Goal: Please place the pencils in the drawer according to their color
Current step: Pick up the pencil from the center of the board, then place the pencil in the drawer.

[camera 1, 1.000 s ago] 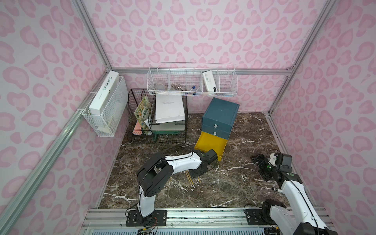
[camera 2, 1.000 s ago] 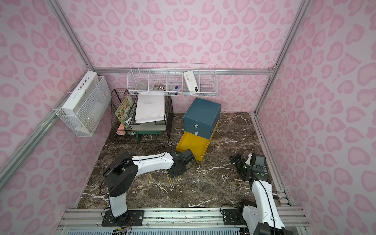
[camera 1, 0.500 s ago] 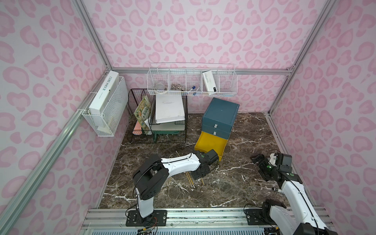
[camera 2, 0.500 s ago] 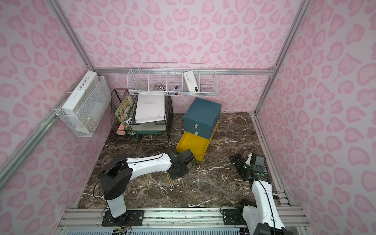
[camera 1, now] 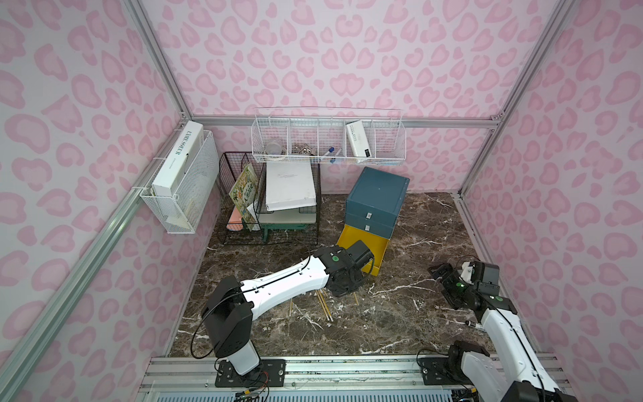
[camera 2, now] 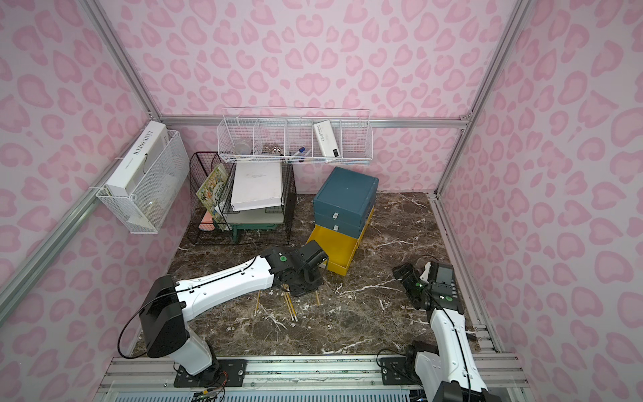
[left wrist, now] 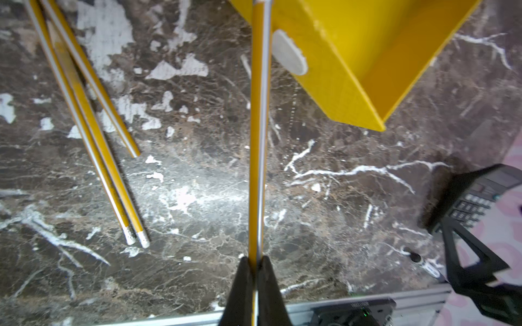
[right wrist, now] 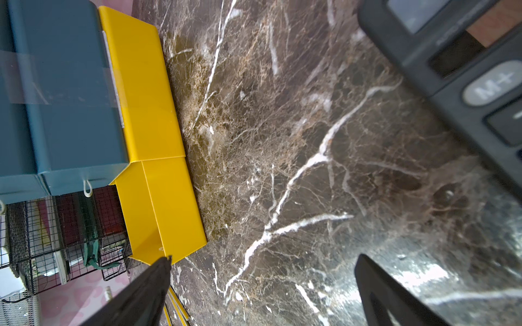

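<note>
Gleaming marble floor (camera 1: 400,327), pink-spotted walls (camera 1: 313,52); left claw (left wrist: 255,265) pinches yellow pencil (left wrist: 257,141), right claw (right wrist: 264,256) gapes.

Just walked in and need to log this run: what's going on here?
The left end effector is shut on a yellow pencil, holding it beside the front of the pulled-out yellow drawer, not yet inside. A few more yellow pencils lie on the table nearby. The right end effector hangs open and empty near a calculator.
</note>
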`<state>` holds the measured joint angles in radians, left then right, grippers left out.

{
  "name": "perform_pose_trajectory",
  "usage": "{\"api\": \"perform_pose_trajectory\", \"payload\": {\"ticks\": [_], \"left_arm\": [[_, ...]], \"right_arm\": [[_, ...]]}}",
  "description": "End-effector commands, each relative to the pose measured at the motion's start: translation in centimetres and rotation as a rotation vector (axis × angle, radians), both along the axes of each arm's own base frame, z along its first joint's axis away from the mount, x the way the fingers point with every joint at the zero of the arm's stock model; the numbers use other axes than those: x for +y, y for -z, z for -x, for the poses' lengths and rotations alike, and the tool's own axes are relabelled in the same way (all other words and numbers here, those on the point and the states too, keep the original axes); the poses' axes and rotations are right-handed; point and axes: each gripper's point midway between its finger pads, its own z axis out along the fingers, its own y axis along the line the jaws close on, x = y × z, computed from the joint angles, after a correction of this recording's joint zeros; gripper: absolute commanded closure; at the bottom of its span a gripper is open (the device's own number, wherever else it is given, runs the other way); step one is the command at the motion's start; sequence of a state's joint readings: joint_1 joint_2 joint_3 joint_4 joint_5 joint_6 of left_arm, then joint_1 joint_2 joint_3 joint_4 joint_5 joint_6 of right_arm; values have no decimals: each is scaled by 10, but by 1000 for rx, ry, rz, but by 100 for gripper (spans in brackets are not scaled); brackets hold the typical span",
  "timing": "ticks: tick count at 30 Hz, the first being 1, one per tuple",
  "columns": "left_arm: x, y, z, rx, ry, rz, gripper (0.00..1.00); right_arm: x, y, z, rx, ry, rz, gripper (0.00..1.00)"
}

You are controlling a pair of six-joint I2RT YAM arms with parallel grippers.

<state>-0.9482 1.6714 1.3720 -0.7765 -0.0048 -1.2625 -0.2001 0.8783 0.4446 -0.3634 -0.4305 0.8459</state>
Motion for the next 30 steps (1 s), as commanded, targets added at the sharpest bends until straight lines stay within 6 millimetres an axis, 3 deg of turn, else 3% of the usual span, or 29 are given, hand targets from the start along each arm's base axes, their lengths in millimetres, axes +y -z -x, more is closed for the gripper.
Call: {"api": "perform_pose_trajectory", "payload": {"ticks": [1,6,15,30], "left_arm": [[-22,-11,-6,17,92,75,100],[-53,-17,-27,58,123,186,100],[-76,-12,-65,84,66,283,100],[-71,19,-122,65,-13,229,100]], "right_arm": [[0,-6,-5,-21,4,-7,0],[-1,-8,-8,-26,9,-12,0],[-2,-7,-9,-20,17,-10,0],[-3,-9,-10,-20,15,1,0]]}}
